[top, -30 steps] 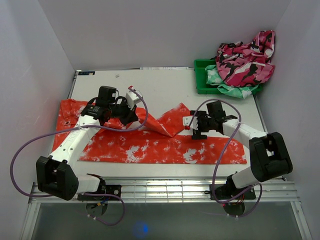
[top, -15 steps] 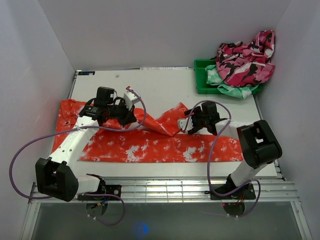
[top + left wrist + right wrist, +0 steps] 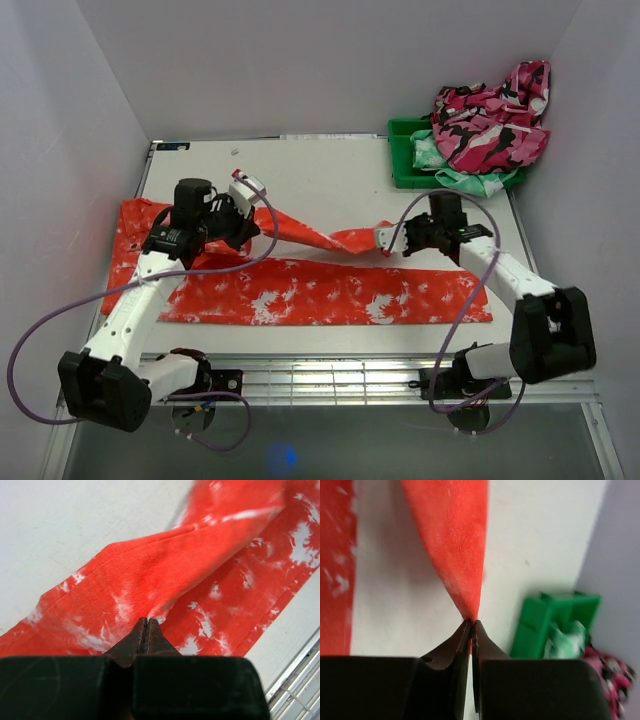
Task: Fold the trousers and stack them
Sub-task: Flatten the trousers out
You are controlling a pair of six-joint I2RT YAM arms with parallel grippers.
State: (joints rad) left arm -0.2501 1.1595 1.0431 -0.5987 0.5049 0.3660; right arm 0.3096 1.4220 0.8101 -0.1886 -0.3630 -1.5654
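Observation:
The red-orange, white-speckled trousers [image 3: 320, 295] lie across the table. One leg is flat along the near side. The other leg is lifted and pulled into a narrow twisted band between both grippers. My left gripper [image 3: 252, 222] is shut on that leg's left part; in the left wrist view the cloth [image 3: 150, 575] bunches right at the closed tips [image 3: 146, 621]. My right gripper [image 3: 388, 240] is shut on the leg's right end. In the right wrist view the cloth [image 3: 455, 530] tapers to a point pinched in the gripper [image 3: 472, 622].
A green bin [image 3: 405, 150] stands at the table's back right, with a pink, black and white camouflage garment [image 3: 495, 125] and a mint-green garment [image 3: 470, 182] piled on it. Bare white table [image 3: 330, 175] lies behind the trousers. White walls close in left, right and behind.
The right gripper has shut on the folded leg's end and pulled it right. The left arm drew back to the left. The slack fold is now drawn out but still sags.

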